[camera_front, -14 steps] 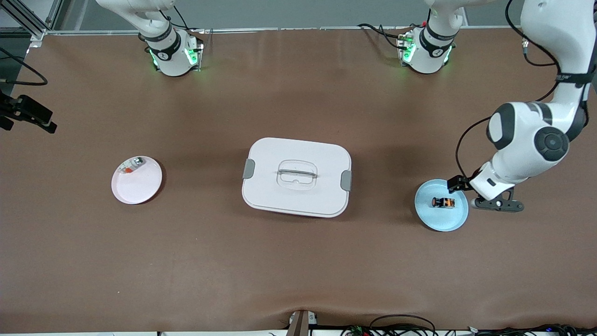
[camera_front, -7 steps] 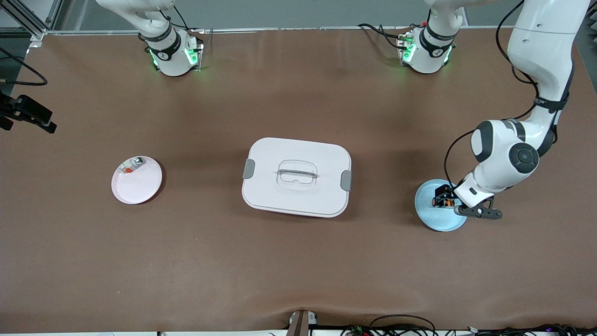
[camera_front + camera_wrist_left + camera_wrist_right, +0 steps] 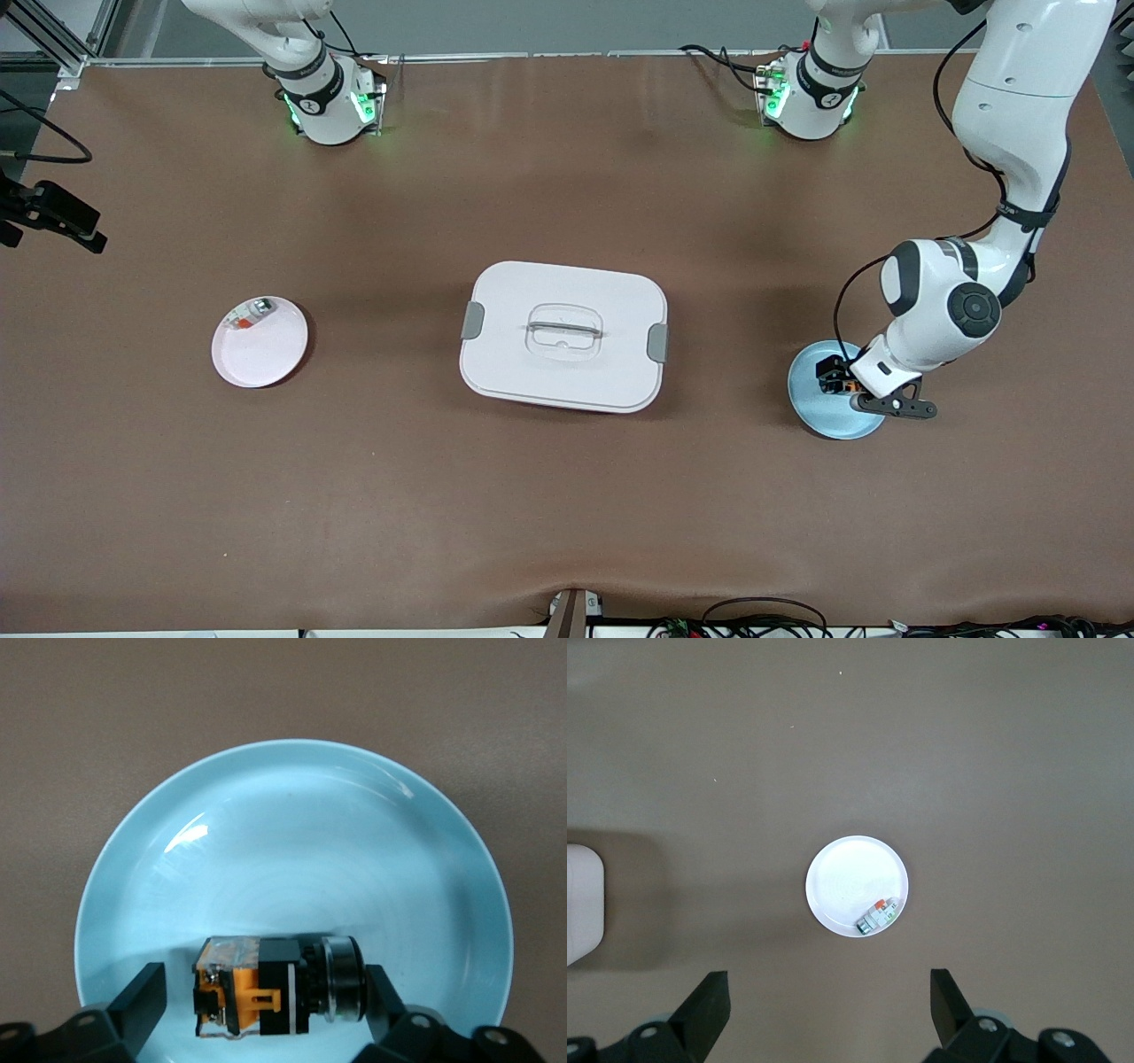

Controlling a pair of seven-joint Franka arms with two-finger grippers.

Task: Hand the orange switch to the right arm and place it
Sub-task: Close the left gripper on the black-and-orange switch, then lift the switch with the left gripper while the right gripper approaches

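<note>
Orange switch (image 3: pixel 276 987): lies on its side in the light blue plate (image 3: pixel 292 850), at the left arm's end of the counter (image 3: pixel 567 496); black cylindrical end toward one finger, orange body toward the other.
Left arm pose: reaches from its base down to the blue plate, elbow raised, wrist pointing down at the plate.
Left pincer (image 3: pixel 266 997): low over the plate, one finger (image 3: pixel 142 997) on each side of the switch; one finger appears to touch the black end, the other stands just apart from the orange end. Jaws only just starting to close; a firm hold cannot be confirmed from these views.
Right arm pose: waits high above the counter; only its base and gripper show in the front view.
Right pincer (image 3: pixel 831 1010): jaws wide, holding nothing, over bare counter near the pink plate (image 3: pixel 260 342).
Pink plate contents: a silvery-white part with a red-orange strip (image 3: pixel 249 315), against the rim.
White lidded box (image 3: pixel 563 335): mid-counter, between the two plates, lid on.
Change since earlier frames: the left arm has come down over the blue plate to the switch, and its jaws have just started to close. Switch, plates and box have not moved.
</note>
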